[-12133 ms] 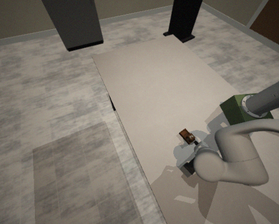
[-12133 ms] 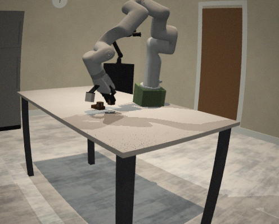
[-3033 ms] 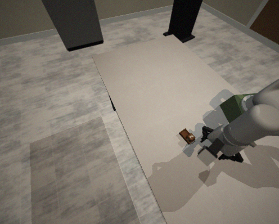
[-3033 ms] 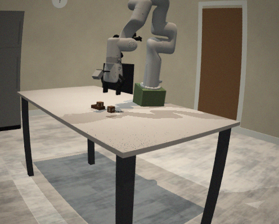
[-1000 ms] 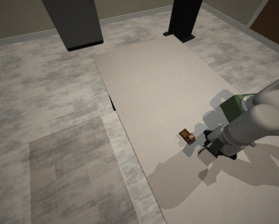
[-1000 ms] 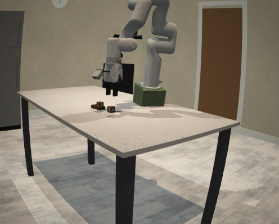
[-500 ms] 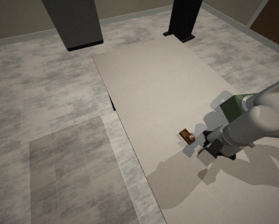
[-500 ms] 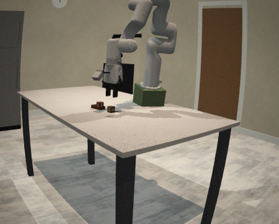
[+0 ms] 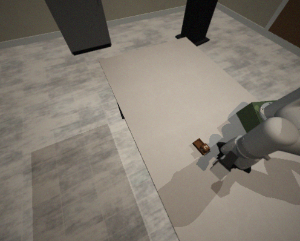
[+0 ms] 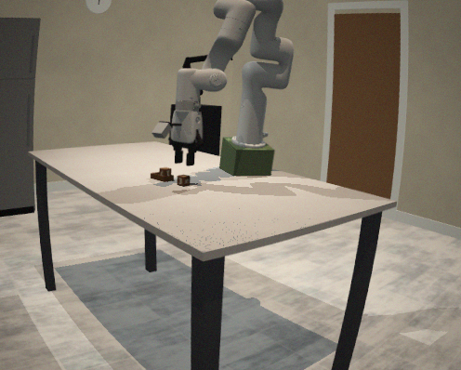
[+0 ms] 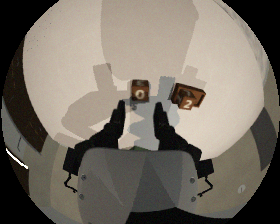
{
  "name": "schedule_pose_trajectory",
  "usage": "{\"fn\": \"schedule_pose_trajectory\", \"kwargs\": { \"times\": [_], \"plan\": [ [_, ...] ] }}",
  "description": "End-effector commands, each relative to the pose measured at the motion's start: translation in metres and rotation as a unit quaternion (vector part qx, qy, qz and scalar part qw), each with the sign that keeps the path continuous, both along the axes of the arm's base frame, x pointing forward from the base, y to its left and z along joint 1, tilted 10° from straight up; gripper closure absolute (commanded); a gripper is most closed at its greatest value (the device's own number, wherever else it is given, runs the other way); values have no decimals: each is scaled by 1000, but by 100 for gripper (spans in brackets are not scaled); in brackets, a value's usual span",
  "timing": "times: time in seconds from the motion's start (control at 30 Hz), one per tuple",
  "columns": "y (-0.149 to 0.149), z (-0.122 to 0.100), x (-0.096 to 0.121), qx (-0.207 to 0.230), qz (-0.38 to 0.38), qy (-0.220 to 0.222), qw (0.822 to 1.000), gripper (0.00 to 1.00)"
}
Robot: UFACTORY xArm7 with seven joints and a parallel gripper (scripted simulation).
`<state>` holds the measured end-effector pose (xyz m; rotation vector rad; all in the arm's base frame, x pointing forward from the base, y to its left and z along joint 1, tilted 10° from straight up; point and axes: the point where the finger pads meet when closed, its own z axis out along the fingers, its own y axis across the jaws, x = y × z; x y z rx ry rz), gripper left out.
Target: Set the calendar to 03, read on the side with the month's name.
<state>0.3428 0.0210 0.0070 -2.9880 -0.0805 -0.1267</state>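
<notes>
"And the gripper (image 10: 184,163) (image 11: 139,108)?"

"Parted, empty — above the table (image 9: 169,88) (image 10: 279,195) (image 11: 60,55)."

"Below it?"

"The loose cube (image 10: 183,180) (image 11: 140,93), 0 on top, beside the tray (image 9: 197,146) (image 10: 158,177) (image 11: 200,92). The other cube (image 9: 205,147) (image 10: 165,171) (image 11: 187,99) (2 on top) is at the tray."

"So, which step?"

"Cube-gathering, I'd judge — next, line up over the loose one, descend, grip."

Pale grey arm (image 9: 257,142) (image 10: 234,23) — rounded joints, black gripper fingers (image 10: 190,157).
</notes>
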Motion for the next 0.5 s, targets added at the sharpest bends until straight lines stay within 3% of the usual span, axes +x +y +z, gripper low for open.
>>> {"fn": "schedule_pose_trajectory", "kwargs": {
  "times": [0.0, 0.47],
  "plan": [
    [1, -7, 2, 3, 0, -3, 1000, 53],
    [4, -23, 3, 3, 0, -3, 1000, 53]
  ]
}}
